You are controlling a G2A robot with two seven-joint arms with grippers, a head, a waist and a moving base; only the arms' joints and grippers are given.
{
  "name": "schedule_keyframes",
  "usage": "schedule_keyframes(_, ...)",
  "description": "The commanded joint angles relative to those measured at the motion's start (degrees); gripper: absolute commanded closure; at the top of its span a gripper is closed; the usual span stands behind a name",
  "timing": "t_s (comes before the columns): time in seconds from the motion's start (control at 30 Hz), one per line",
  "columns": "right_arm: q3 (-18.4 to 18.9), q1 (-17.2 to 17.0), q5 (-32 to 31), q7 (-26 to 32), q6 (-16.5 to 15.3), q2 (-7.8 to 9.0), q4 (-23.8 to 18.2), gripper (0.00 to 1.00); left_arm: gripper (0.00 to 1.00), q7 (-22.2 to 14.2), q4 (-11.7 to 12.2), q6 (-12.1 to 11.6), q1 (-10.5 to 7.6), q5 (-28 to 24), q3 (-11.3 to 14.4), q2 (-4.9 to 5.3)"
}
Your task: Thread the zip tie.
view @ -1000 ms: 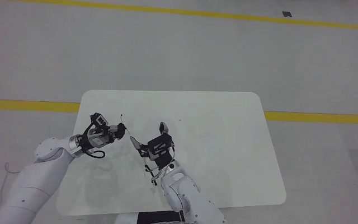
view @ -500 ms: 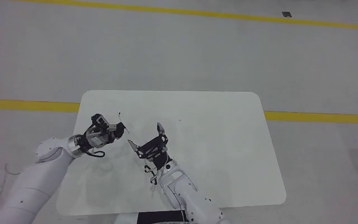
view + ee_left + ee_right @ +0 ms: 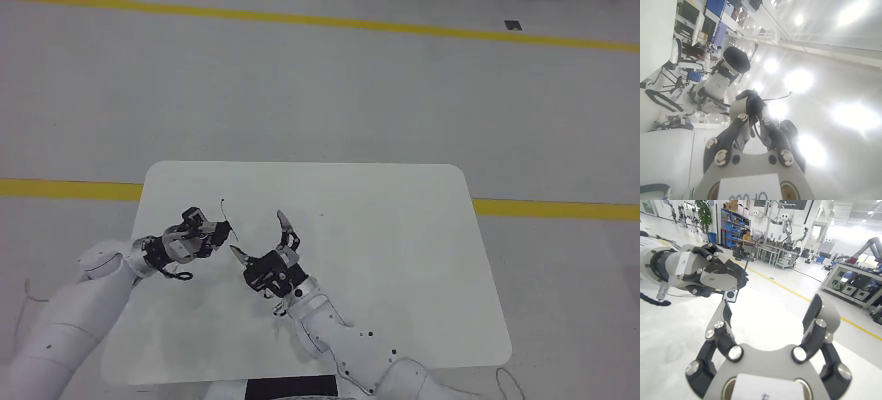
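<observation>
Gripping the zip tie (image 3: 778, 97) between tightly clenched fingers (image 3: 738, 109), the left end effector (image 3: 214, 236) is raised over the left half of the white counter (image 3: 400, 200), roughly midway between its near and far edges. A thin black strip of the tie sticks out free from the fingertips. In the top view it runs as a fine line toward the counter's far edge. In the left wrist view it curves gently away and ends in a small knob, touching nothing else. The right wrist view shows the strip slanting upward from the dark fingertips against the room behind. The right end effector (image 3: 770, 311) is released, its two ribbed fingers spread wide with nothing between them. It hangs just beside the left one, on the side nearer the counter's middle, and its open jaws point roughly toward the counter's far edge. One of its fingertips lies close below the left end effector's tip, with a gap between them in the right wrist view, while the other stands well off to the side. The tie is apart from both of these fingers. Beyond the counter, a yellow line (image 3: 560, 208) crosses the grey floor (image 3: 300, 90)
</observation>
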Motion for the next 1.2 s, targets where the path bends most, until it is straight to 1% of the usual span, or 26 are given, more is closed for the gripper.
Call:
schedule_keyframes(0.0, 0.0, 0.0, 0.0, 0.1, 0.0, -0.02, 0.0, 0.00, 1.00, 0.0, 0.0, 0.0, 0.02, -0.1, 0.0, 0.00)
schedule_keyframes(0.1, 0.0, 0.0, 0.0, 0.1, 0.0, -0.02, 0.0, 0.00, 1.00, 0.4, -0.1, 0.0, 0.07, -0.1, 0.0, -0.01)
schedule_keyframes(0.13, -0.1, 0.5, 0.0, 0.5, 0.0, 0.13, 0.6, 0.00, 1.00, 1.7, -0.8, -0.1, 0.32, -0.3, 0.2, -0.09)
schedule_keyframes(0.27, -1.1, 1.5, 0.0, -0.5, 0.0, 0.61, 1.2, 0.00, 1.00, 2.9, -1.5, 0.0, 0.62, -0.9, -0.1, -0.04)
schedule_keyframes(0.4, -2.7, 3.0, 0.0, -1.7, 0.0, 1.35, 1.8, 0.00, 1.00, 3.6, -1.8, 0.3, 0.38, -0.8, 0.3, -0.10)
schedule_keyframes(0.5, -3.5, 3.5, 0.0, -2.8, 0.0, 1.78, 1.7, 0.00, 1.00, 4.3, -1.5, 0.4, -0.01, -1.0, 0.8, -0.25)
schedule_keyframes(0.53, -3.6, 3.6, 0.0, -3.0, 0.0, 1.90, 1.7, 0.05, 1.00, 4.5, -1.4, 0.3, -0.14, -1.0, 0.9, -0.30)
schedule_keyframes(0.57, -3.9, 3.8, 0.0, -3.3, 0.0, 2.05, 1.7, 0.19, 1.00, 4.6, -1.3, 0.3, -0.29, -1.1, 1.1, -0.35)
schedule_keyframes(0.6, -4.0, 3.9, 0.0, -3.4, 0.0, 2.15, 1.7, 0.28, 1.00, 4.7, -1.2, 0.3, -0.40, -1.2, 1.2, -0.39)
schedule_keyframes(0.67, -4.2, 4.0, 0.0, -3.6, 0.0, 2.31, 1.6, 0.55, 1.00, 4.9, -0.9, 0.3, -0.62, -1.3, 1.5, -0.46)
schedule_keyframes(0.73, -4.3, 4.1, 0.0, -3.6, 0.0, 2.48, 1.5, 0.59, 1.00, 5.0, -0.8, 0.3, -0.68, -1.3, 1.5, -0.48)
schedule_keyframes(0.8, -4.4, 4.2, 0.0, -3.6, 0.0, 2.60, 1.4, 0.67, 1.00, 5.0, -0.8, 0.3, -0.68, -1.3, 1.5, -0.48)
schedule_keyframes(0.83, -4.6, 4.3, 0.0, -3.5, 0.0, 2.67, 1.4, 0.69, 1.00, 5.0, -0.8, 0.3, -0.68, -1.3, 1.5, -0.48)
schedule_keyframes(1.07, -4.9, 4.2, 0.0, -3.3, 0.0, 2.71, 1.4, 0.75, 1.00, 5.0, -0.8, 0.3, -0.68, -1.3, 1.5, -0.48)
schedule_keyframes(1.17, -5.1, 4.2, 0.0, -3.3, 0.0, 2.55, 1.4, 0.76, 1.00, 5.0, -0.8, 0.3, -0.68, -1.3, 1.5, -0.48)
